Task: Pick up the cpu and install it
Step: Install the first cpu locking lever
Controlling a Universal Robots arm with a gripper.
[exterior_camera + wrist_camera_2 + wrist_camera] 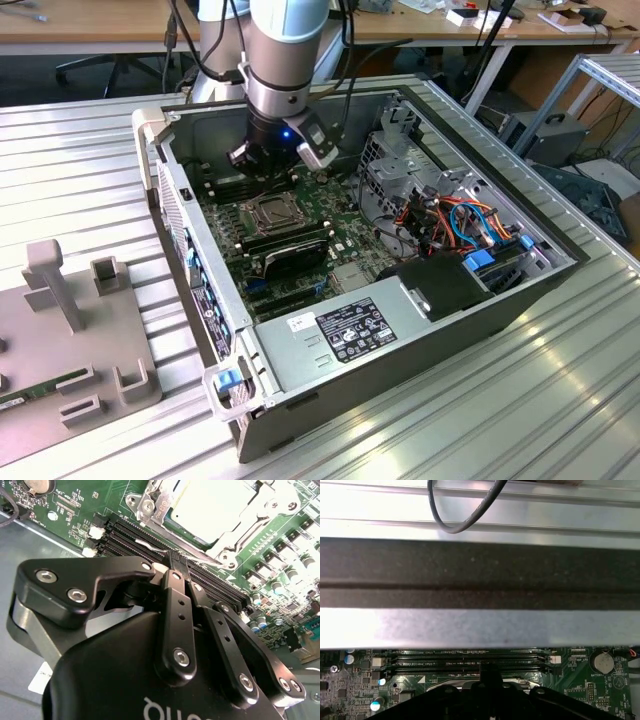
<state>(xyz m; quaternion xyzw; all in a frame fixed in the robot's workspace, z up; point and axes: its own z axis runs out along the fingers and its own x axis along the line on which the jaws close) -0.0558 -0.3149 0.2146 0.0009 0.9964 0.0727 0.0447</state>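
The cpu shows its dull silver-grey top inside the square socket on the green motherboard, with the metal frame lying around its edges. In the exterior view the cpu sits mid-board inside the open computer case. My gripper is shut, its black fingers meeting just beside the socket, over the empty memory slots. A thin silver socket lever runs right past the tips; I cannot tell whether it is pinched. The gripper hangs low at the socket's far side. Its tips also show in the first wrist view.
Black memory slots lie on the near side of the socket. A drive cage with orange and blue cables takes up the case's right. The power supply lies in front. The case wall rises close behind the gripper. A grey fixture rests at the exterior view's left.
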